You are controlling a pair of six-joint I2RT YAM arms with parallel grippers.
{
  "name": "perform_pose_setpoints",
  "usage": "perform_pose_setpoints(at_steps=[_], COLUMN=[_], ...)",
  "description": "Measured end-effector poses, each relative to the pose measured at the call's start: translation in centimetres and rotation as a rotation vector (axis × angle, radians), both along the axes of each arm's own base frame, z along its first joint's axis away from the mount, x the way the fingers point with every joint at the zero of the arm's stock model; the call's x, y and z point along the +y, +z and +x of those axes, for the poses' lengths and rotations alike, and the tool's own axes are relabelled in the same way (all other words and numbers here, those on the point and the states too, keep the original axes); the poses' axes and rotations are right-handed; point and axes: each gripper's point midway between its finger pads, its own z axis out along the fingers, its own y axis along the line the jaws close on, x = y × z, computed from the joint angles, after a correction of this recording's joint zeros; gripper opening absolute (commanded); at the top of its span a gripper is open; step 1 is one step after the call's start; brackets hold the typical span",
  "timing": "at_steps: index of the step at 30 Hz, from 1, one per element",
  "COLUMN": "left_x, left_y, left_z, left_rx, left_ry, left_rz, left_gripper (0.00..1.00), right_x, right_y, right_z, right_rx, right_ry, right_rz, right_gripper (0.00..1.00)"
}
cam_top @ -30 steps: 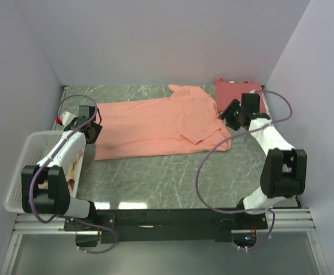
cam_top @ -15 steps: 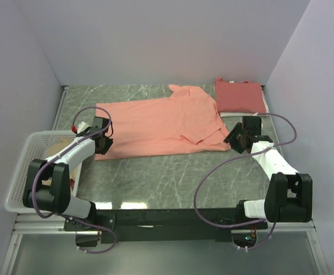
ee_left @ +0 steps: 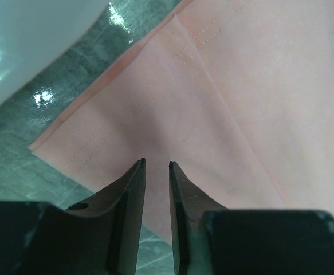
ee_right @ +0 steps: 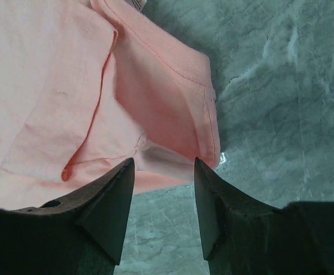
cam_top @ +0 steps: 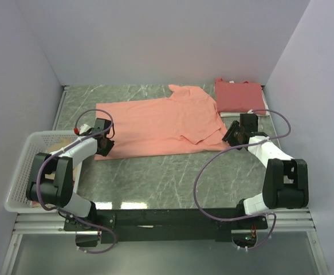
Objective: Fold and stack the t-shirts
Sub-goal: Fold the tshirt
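The salmon shirt [cam_top: 155,123] is soft, matt cloth, lightly creased, with stitched hems. The coral shirt [cam_top: 239,96] beyond the salmon shirt's right end is matt cloth too. The counter [cam_top: 172,177] under the salmon shirt looks like glossy marbled stone. The basket [cam_top: 19,172] left of the salmon shirt is smooth white plastic lattice.

left arm [cam_top: 75,151] folded low at left of frame. left gripper [cam_top: 104,144] tipped down, jaws a thin slit apart. right arm [cam_top: 271,153] bent at right of frame. right gripper [cam_top: 231,134] angled down-left, jaws clearly apart, nothing between them.
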Motion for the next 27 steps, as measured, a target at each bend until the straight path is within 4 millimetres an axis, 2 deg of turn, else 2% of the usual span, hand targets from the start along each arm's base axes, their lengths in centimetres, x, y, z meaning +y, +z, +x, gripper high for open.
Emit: perform_pose_setpoints(at_steps=[2, 4, 10, 12, 16, 20, 23, 24, 27], left_x=[0.0, 0.0, -0.1, -0.1, -0.2, -0.2, -0.2, -0.2, -0.2], left_y=[-0.2, -0.2, -0.3, -0.3, -0.4, -0.7, -0.9, -0.9, -1.0], left_z=[0.0, -0.1, -0.1, -0.1, -0.1, -0.2, -0.3, -0.3, -0.3], left_rx=[0.005, 0.007, 0.010, 0.011, 0.014, 0.022, 0.030, 0.031, 0.036], left_ry=[0.000, 0.000, -0.003, -0.004, -0.004, -0.006, -0.006, -0.006, -0.005], left_rz=[0.001, 0.001, -0.005, -0.005, -0.007, -0.009, -0.008, -0.008, -0.007], left_gripper=[0.29, 0.29, 0.29, 0.29, 0.29, 0.29, 0.29, 0.29, 0.29], right_x=[0.2, 0.3, 0.5, 0.8, 1.0, 1.2, 1.1, 1.1, 1.1], right_y=[-0.2, -0.2, 0.3, 0.1, -0.6, -0.9, -0.9, -0.9, -1.0], right_z=[0.2, 0.4, 1.8, 2.0, 2.2, 2.0, 2.1, 2.1, 2.2], right_rx=[0.004, 0.005, -0.009, -0.004, 0.018, 0.031, 0.032, 0.032, 0.040], right_ry=[0.010, 0.016, 0.028, 0.036, 0.047, 0.053, 0.054, 0.055, 0.056], right_rz=[-0.002, -0.006, -0.030, -0.034, -0.039, -0.043, -0.046, -0.048, -0.053], right_gripper=[0.51, 0.43, 0.34, 0.34, 0.40, 0.39, 0.29, 0.16, 0.01])
